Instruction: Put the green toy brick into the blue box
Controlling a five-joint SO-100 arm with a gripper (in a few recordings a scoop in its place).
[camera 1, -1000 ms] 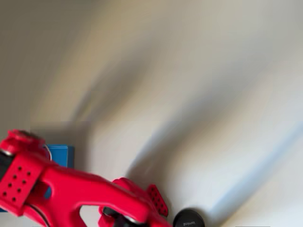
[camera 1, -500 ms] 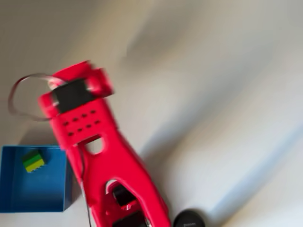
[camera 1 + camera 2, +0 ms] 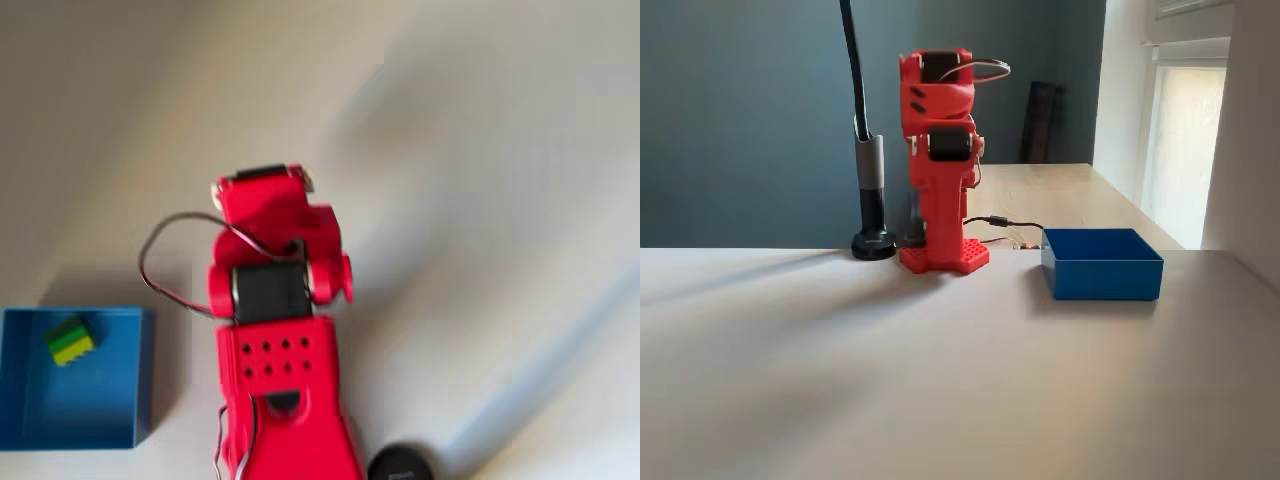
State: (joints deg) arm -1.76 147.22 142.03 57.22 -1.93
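Task looks done, judging by layout. Green toy brick (image 3: 70,341) lying inside blue box (image 3: 120,420), near the box's upper-left corner in overhead view, lime studded top facing up, close to the walls but contact w/ them too blurry to call. Brick apart from the arm, nothing gripping it. In fixed view blue box (image 3: 1102,275) sitting on the pale worktop (image 3: 940,380) to the right of the arm base, brick hidden behind the near wall there.

Red arm (image 3: 275,350) folded up over its own base, well apart from the box, beside it on the right in overhead view. In fixed view red arm (image 3: 940,150) standing upright and tucked, approx a rest pose. Gripper (image 3: 262,200) at the upper end of the folded arm in overhead view; fingers not clearly visible, view blurred, so cannot tell whether spread or closed. Nothing green seen at the arm's tip.

Black round lamp base (image 3: 400,465) at bottom edge of overhead view, clear of box and brick.

Left to do: probably nothing re placement; at most settling the arm fully at rest.
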